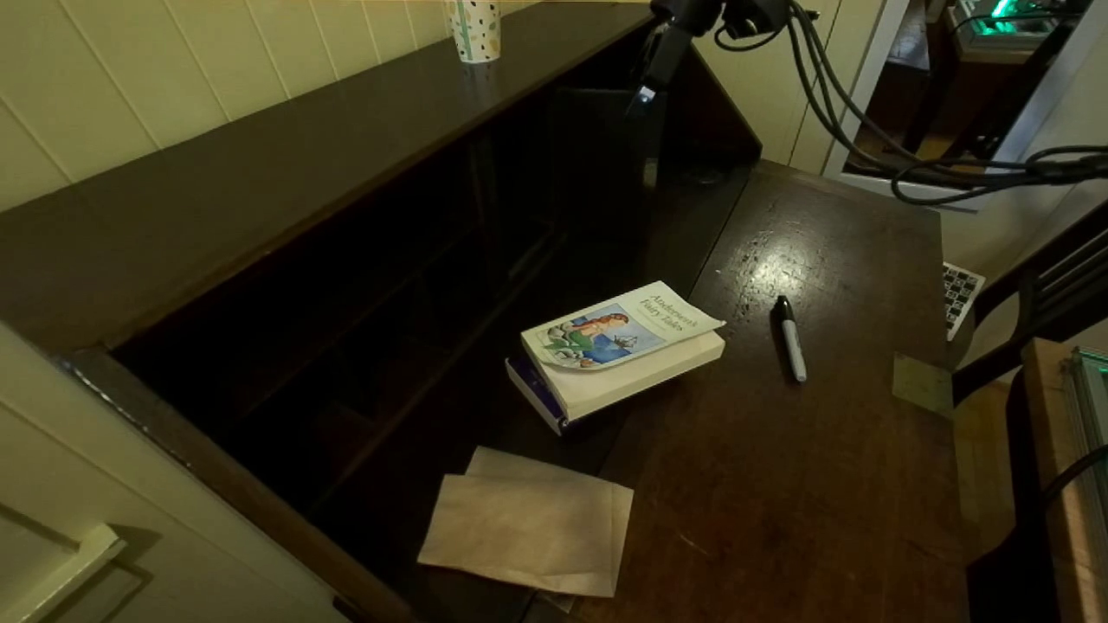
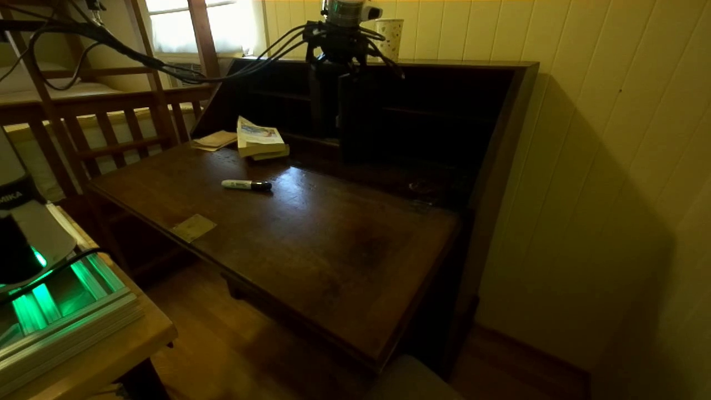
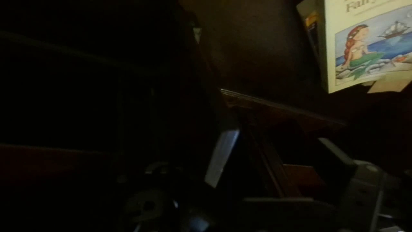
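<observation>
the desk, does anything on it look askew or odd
Andersen's Fairy Tales does: in an exterior view it sits askew on another book, its front cover curling up off the pages.

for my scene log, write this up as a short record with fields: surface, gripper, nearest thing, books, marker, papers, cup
surface: dark desk
tool: gripper, jaws open, above the desk
nearest thing: looks to be the dark panel; too dark to tell whether they touch
stack: upper book, mermaid cover, askew on lower book
writing tool: marker, black and white, lying nearer the desk's front edge than the stack
sheets: brown papers, overlapping, beside the stack
on desk's top: cup, spotted, upright
</observation>
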You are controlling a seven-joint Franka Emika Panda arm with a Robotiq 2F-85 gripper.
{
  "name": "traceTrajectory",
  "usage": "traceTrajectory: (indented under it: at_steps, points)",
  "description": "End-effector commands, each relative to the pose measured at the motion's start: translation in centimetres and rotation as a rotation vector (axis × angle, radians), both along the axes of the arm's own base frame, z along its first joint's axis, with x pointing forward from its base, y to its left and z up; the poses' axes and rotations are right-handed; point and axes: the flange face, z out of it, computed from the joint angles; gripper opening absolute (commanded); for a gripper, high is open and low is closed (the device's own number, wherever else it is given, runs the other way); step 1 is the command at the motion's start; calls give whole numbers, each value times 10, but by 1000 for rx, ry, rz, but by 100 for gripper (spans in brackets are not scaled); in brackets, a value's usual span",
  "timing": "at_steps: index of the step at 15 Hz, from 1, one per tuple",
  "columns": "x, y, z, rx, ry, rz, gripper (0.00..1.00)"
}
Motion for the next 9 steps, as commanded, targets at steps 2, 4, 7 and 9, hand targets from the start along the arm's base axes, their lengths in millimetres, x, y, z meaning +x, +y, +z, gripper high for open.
traceTrajectory:
  at_steps: [2, 4, 7, 9]
  points:
    - [19, 30, 10, 71, 83, -13, 100]
    - [28, 45, 9, 86, 100, 0, 100]
    - [44, 67, -1, 97, 126, 21, 100]
    - [55, 82, -12, 104, 136, 53, 100]
